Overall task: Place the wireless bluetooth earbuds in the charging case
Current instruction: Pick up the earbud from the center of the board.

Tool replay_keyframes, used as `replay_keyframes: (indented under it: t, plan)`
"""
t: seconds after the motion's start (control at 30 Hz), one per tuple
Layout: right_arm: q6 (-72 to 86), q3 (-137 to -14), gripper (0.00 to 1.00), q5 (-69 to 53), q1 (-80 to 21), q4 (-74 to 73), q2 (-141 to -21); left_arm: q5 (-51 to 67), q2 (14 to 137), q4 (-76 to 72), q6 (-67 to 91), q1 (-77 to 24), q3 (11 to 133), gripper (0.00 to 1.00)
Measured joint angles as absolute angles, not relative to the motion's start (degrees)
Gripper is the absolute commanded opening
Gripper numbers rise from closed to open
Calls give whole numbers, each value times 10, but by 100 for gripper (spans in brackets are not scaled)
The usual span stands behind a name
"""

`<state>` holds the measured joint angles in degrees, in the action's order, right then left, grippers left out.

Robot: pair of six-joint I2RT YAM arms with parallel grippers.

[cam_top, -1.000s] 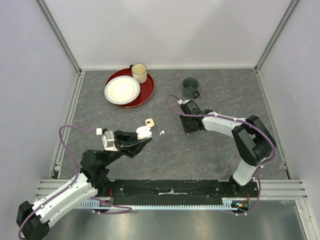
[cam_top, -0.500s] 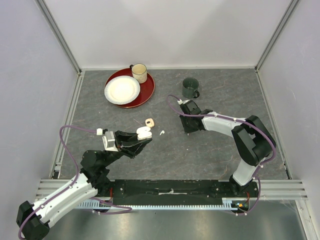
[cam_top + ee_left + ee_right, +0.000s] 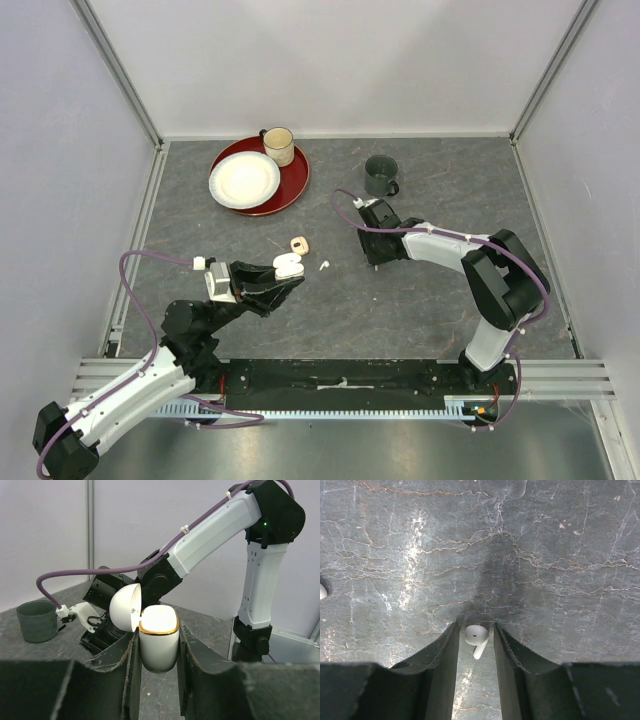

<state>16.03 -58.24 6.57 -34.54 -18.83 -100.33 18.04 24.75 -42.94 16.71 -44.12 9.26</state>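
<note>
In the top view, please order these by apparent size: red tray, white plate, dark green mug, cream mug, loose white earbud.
1. red tray
2. white plate
3. dark green mug and cream mug: about alike, so unranked
4. loose white earbud, smallest

Right arm (image 3: 440, 243) shifted slightly leftward; right hand (image 3: 475, 626), straddling white earbud (image 3: 476, 635), moved along.

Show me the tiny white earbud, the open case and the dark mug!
earbud (image 3: 476, 634): right wrist view, on its round head.
case (image 3: 159, 647): left wrist view, on its white body below the gold rim.
mug (image 3: 36, 624): left wrist view, on its side wall.
</note>
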Motion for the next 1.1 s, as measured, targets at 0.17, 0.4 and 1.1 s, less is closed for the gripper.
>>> replay_keyframes:
  t: [0.17, 0.4, 1.1]
  plan:
    - [159, -582, 40, 66, -347, -189, -1003, 180, 248, -429, 167, -441, 93, 2]
    - [151, -582, 38, 65, -349, -189, -1003, 180, 249, -430, 169, -441, 93, 2]
    - [139, -585, 45, 79, -358, -189, -1006, 180, 253, -430, 171, -441, 93, 2]
